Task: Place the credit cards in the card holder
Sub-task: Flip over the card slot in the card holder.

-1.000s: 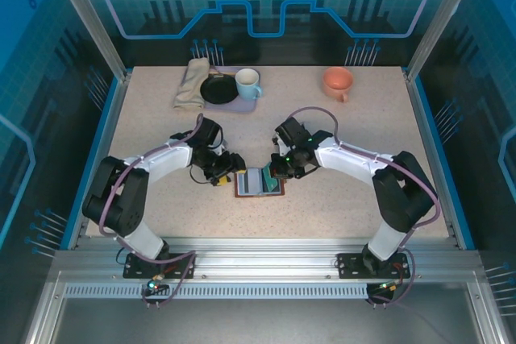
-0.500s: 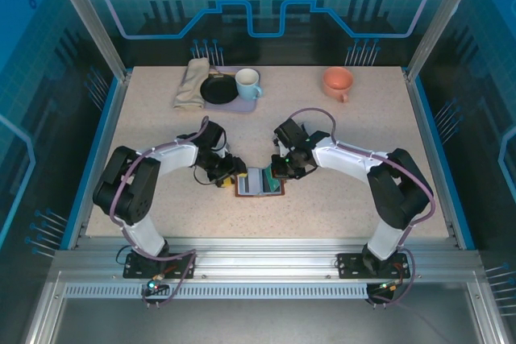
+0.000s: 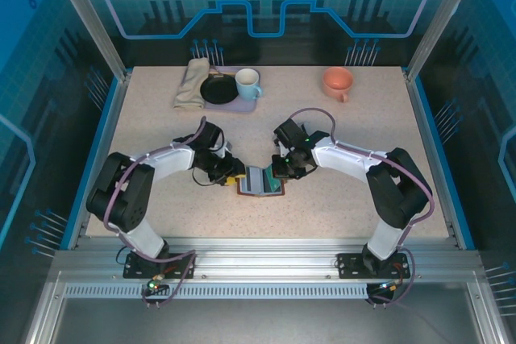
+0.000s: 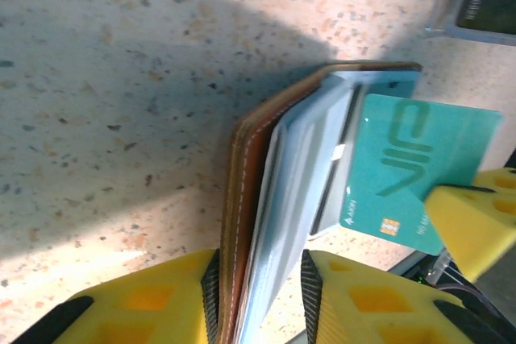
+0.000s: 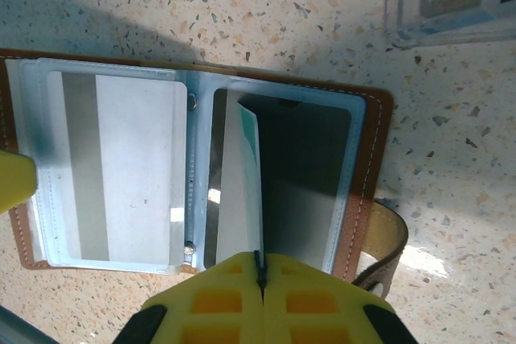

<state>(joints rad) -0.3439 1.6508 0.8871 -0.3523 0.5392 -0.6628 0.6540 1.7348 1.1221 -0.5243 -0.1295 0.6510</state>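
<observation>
The speckled beige table [image 3: 339,207] carries the open card holder [image 3: 255,183] in its middle, between both arms. The left gripper [image 4: 258,279] is closing around the holder's brown cover and clear sleeves. The right gripper [image 5: 260,271], jaws pressed together, clamps a teal credit card [image 4: 411,159] with its edge in a sleeve. At the back stand a mug [image 3: 247,83] and an orange cup [image 3: 339,80].
</observation>
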